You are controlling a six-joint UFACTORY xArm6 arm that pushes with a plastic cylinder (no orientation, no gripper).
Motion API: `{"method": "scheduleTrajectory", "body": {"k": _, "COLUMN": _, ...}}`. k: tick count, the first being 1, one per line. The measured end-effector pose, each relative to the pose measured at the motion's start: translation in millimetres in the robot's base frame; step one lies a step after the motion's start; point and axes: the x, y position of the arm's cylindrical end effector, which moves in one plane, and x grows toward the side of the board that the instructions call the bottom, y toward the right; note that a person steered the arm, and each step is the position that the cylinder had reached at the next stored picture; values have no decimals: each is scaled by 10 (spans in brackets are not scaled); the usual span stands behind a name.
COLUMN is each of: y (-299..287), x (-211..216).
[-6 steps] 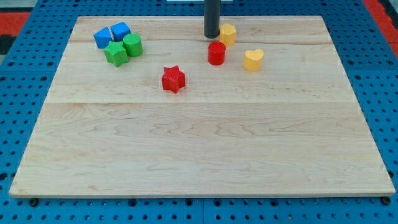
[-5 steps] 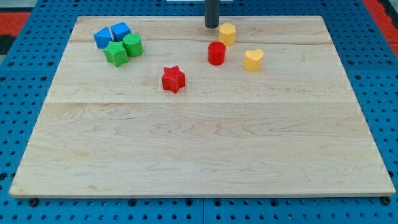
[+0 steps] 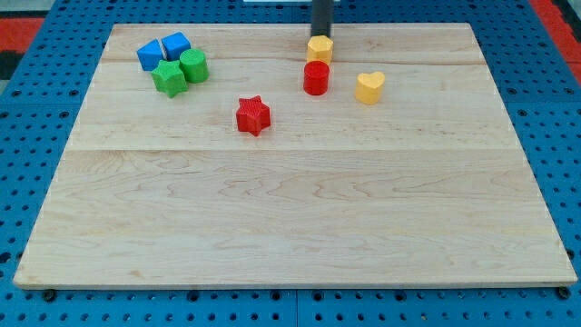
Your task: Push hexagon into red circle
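Observation:
The yellow hexagon (image 3: 319,49) sits near the view's top, just above the red circle (image 3: 316,78), with a small gap or light contact between them. My tip (image 3: 321,34) stands right behind the hexagon, at its upper edge, touching or nearly touching it. The rod rises out of the view's top.
A yellow heart (image 3: 369,87) lies right of the red circle. A red star (image 3: 253,116) lies lower left of it. At the upper left sit two blue blocks (image 3: 150,54) (image 3: 176,44), a green star (image 3: 169,78) and a green cylinder-like block (image 3: 193,65). The wooden board (image 3: 290,227) rests on a blue pegboard.
My tip has moved up and then right, round behind the hexagon. The yellow hexagon has shifted left and slightly down, now right above the red circle.

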Motion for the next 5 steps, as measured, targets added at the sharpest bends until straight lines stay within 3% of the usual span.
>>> {"method": "scheduleTrajectory", "body": {"k": 2, "y": 291, "x": 371}}
{"method": "scheduleTrajectory", "body": {"k": 5, "y": 832, "x": 464}}
